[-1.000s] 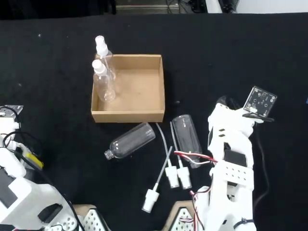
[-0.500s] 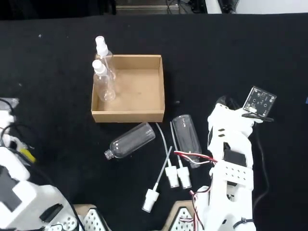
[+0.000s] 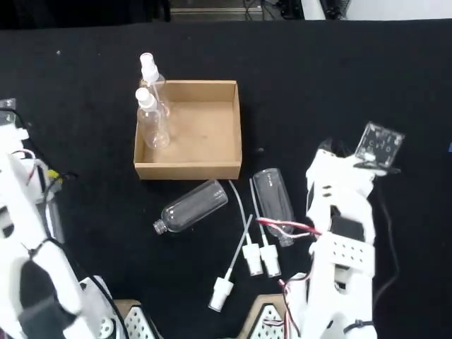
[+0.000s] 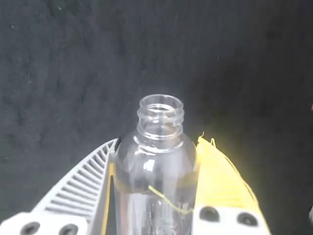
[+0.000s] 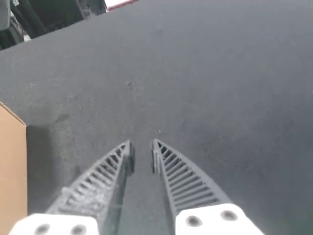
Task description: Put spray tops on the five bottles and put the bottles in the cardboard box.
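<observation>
**Left tool** [image 4: 159, 143]: grey ribbed finger and yellow finger clamped on either side of a clear plastic bottle [image 4: 160, 120]. The bottle's threaded neck is open, with no spray top, and it is held over the black cloth-covered tabletop [image 4: 73, 58].

**Right tool** [image 5: 142, 147]: two grey ribbed fingers drawn almost together with a narrow slit between the tips, holding nothing, above bare tabletop. The edge of the brown cardboard box [image 5: 11, 161] shows to one side.

**Cardboard box** [image 3: 187, 170]: shallow and open-topped, sitting mid-tabletop.

**Capped clear bottles:** two, with white spray tops, upright along the box's left wall.
- Nearer bottle [image 3: 152, 126].
- Farther bottle [image 3: 155, 85], at the back-left corner.

**Uncapped clear bottles:** two, lying on the tabletop just in front of the box.
- One lies aslant [image 3: 191, 206].
- The other [image 3: 273, 201] lies beside the white right arm [image 3: 340, 233].

**Loose white spray tops with long dip tubes:** three, lying near each other between those two bottles.
- First top [image 3: 221, 293].
- Second top [image 3: 253, 258].
- Third top [image 3: 270, 260].
</observation>
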You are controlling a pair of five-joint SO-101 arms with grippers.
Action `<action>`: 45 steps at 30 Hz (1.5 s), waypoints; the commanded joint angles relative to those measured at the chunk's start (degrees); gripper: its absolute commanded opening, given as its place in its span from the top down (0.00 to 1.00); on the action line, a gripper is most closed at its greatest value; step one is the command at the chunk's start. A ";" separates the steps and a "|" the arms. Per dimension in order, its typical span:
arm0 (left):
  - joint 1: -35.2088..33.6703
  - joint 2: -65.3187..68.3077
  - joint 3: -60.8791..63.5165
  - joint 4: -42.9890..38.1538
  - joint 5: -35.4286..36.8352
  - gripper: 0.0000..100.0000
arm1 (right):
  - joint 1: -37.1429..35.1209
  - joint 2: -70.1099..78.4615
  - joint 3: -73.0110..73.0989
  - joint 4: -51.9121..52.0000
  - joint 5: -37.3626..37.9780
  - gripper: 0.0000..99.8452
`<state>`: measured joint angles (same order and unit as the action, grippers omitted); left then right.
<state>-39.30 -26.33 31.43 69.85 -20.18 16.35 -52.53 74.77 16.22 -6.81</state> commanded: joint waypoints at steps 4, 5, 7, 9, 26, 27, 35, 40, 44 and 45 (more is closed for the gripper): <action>2.07 -11.08 14.20 -18.73 14.51 0.94 | -5.01 -1.36 -19.91 22.86 15.30 0.95; 2.07 -11.69 15.87 -20.40 15.38 0.94 | -6.68 -1.36 -22.37 26.73 19.34 0.95; 2.07 -12.75 18.59 -22.51 16.18 0.94 | -10.73 -1.27 -26.51 34.46 28.75 0.95; 2.33 -13.63 20.18 -23.30 16.18 0.94 | -14.59 -1.36 -29.05 42.11 39.82 0.95; -5.58 -13.27 20.70 -24.88 24.26 0.94 | -43.87 -1.27 -31.16 81.58 83.96 0.78; -7.16 -13.27 21.14 -25.23 24.35 0.94 | -46.59 -1.27 -30.55 81.41 83.87 0.75; -14.11 -13.27 22.73 -25.23 29.80 0.94 | -67.87 -1.36 -17.71 78.15 82.99 0.76; -15.34 -13.27 22.73 -25.05 29.89 0.94 | -77.36 -1.36 -11.38 70.24 74.29 0.76; -15.78 -13.27 22.73 -24.97 29.89 0.94 | -83.96 -1.27 -7.25 64.79 69.71 0.76; -15.78 -13.27 22.73 -24.88 29.89 0.94 | -84.66 -1.10 -6.02 63.38 69.27 0.76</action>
<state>-54.51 -38.02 54.73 45.58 9.45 -64.26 -52.62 66.77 83.91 65.01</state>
